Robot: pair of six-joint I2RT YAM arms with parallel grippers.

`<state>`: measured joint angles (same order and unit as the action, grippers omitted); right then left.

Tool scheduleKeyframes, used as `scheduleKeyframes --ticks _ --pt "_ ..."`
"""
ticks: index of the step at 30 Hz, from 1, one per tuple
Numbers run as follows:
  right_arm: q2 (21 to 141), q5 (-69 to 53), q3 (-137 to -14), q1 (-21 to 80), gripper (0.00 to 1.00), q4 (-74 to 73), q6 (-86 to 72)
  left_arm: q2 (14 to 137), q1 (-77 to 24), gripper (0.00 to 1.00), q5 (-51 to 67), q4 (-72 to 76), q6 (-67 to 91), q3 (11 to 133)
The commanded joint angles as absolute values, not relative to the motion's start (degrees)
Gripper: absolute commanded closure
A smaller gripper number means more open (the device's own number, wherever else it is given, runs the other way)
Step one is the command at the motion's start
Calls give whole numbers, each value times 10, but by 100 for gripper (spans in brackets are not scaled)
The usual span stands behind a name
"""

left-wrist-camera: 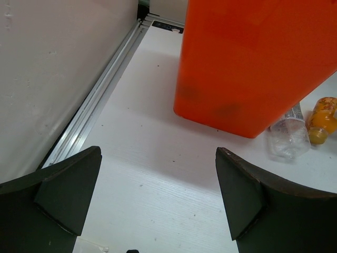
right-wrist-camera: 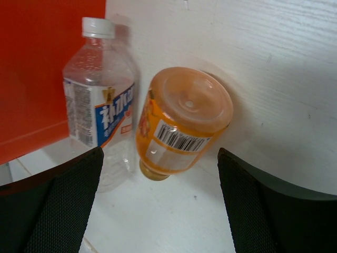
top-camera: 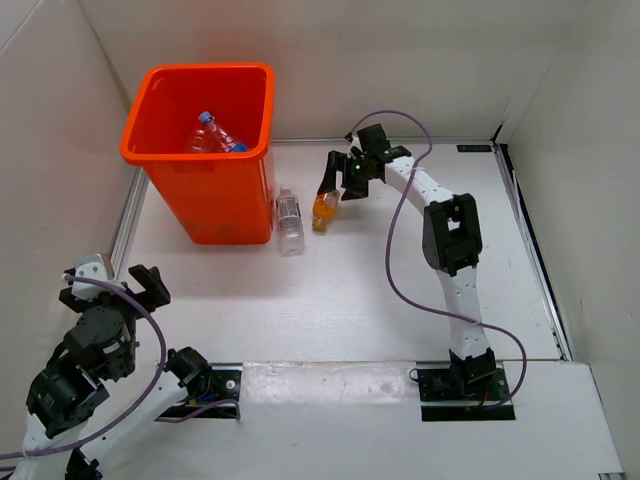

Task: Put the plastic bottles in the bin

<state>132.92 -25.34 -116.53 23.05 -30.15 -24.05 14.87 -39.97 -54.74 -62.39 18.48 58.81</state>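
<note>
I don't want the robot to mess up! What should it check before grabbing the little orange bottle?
1. Right tool open: ok.
2. Orange bottle centred ahead of that tool: ok.
3. Space between it and the clear bottle: not ok, they lie very close together.
4. Bin upright with its top open: ok.
5. Left tool out of the way: ok, open, on the bin's other side.

orange bottle [right-wrist-camera: 181, 124] lying | clear bottle [right-wrist-camera: 100, 113] beside | tool [right-wrist-camera: 160, 211] wide apart
</note>
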Motion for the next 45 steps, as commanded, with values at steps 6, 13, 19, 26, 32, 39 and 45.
scheduleKeyframes --ticks 6,13,19,26,32,39,45 --pt "1350 -193 -1218 234 10 -333 -238 136 -398 0 -539 -607 171 581" --pt "1379 -206 -1251 242 10 -340 -233 138 -397 0 -538 -602 163 580" --pt "1402 -203 -1283 258 10 -351 -229 136 -399 0 -538 -600 161 579" --pt "1424 -214 -1304 271 10 -371 -250 134 -396 0 -538 -600 161 579" --pt "1443 -234 -1323 274 10 -381 -259 135 -397 0 -538 -599 161 578" --pt "1461 -258 -1336 265 10 -378 -279 136 -397 0 -539 -599 160 577" --pt "1472 -282 -1338 252 20 -368 -292 137 -397 0 -541 -599 159 577"
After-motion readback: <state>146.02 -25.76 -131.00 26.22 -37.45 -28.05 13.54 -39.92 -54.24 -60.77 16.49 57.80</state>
